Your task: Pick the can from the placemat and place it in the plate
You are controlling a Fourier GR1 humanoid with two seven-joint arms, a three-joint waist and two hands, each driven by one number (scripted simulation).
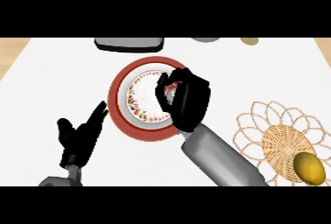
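1. The left hand (81, 139) rests low at the left of the counter (58, 78), fingers straight and spread, holding nothing.
2. The plate (124, 87) has a red rim and a patterned centre. It lies just right of that hand.
3. The right hand (186, 98) hangs over the plate's right half, fingers curled round the can (171, 91); only a small grey and red patch of the can shows.
4. A can is likely light, stiff and smooth-sided, so a wrap round its side suits it.
5. The woven placemat (275, 131) lies at far right with a yellow fruit (310, 168) on it.
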